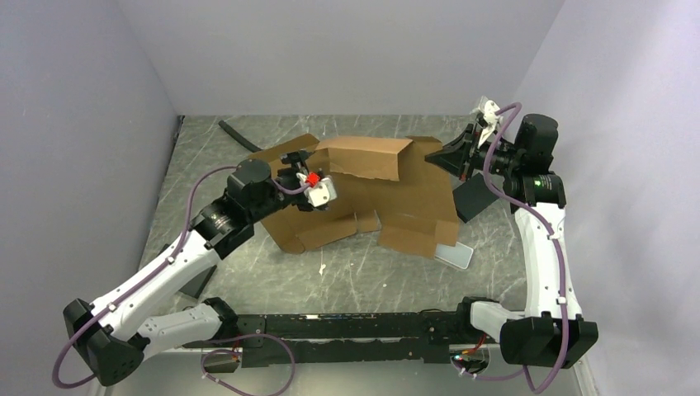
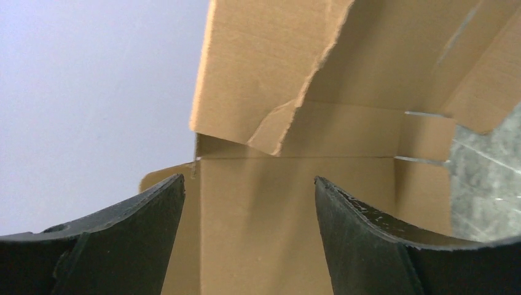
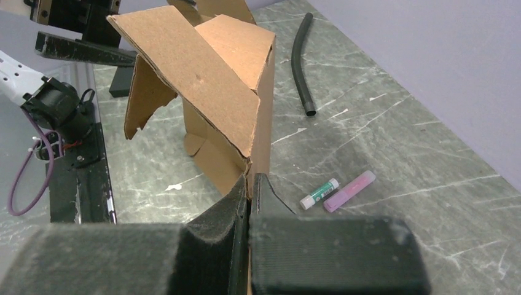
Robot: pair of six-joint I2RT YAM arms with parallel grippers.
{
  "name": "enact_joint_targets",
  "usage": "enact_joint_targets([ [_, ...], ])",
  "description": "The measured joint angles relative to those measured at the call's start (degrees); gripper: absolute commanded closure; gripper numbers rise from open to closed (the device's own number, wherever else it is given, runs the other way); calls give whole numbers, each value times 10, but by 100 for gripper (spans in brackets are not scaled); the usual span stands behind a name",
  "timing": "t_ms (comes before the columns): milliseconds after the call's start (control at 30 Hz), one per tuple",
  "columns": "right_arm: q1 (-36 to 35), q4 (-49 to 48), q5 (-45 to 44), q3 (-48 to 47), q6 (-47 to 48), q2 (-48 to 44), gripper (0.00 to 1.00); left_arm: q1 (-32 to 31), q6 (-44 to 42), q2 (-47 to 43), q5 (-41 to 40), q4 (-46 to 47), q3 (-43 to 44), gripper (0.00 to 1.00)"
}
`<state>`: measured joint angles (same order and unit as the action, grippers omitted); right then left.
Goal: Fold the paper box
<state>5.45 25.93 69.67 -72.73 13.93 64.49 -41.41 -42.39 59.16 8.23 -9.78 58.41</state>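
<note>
The paper box (image 1: 388, 198) is a brown cardboard sheet, partly folded, held up above mid-table with one panel raised at the back. In the right wrist view it stands as a tall folded shape (image 3: 215, 80) with a torn flap edge. My right gripper (image 3: 249, 179) is shut on the box's right edge, which shows as a thin cardboard strip between the pads; in the top view it sits at the sheet's far right corner (image 1: 435, 155). My left gripper (image 2: 249, 178) is open at the box's left side, facing the inner floor panel (image 2: 289, 233), with nothing between its fingers.
A black tube (image 3: 301, 61) lies at the back of the table. A glue stick (image 3: 319, 193) and a pink marker (image 3: 350, 191) lie close to the right gripper. A black square pad (image 1: 472, 198) and a translucent lid (image 1: 456, 254) sit right of the box.
</note>
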Motion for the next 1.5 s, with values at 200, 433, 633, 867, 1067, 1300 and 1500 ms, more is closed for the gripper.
enact_joint_targets([
  [200,0,2,-1,5,1,-7,100,40,-15,-3,14,26,0,33],
  [433,0,2,-1,5,0,-10,100,62,-16,51,46,33,25,38],
  [633,0,2,-1,5,0,-13,100,65,-16,93,60,37,44,41],
  [867,0,2,-1,5,1,-13,100,65,-22,114,55,72,47,65],
  [1067,-1,6,-2,5,1,-12,100,66,-31,133,37,87,59,100],
  [1300,-4,1,-53,11,6,-16,91,66,12,133,24,45,85,100],
  [1500,-5,-21,-101,58,9,-29,82,66,80,117,19,-24,118,100],
])
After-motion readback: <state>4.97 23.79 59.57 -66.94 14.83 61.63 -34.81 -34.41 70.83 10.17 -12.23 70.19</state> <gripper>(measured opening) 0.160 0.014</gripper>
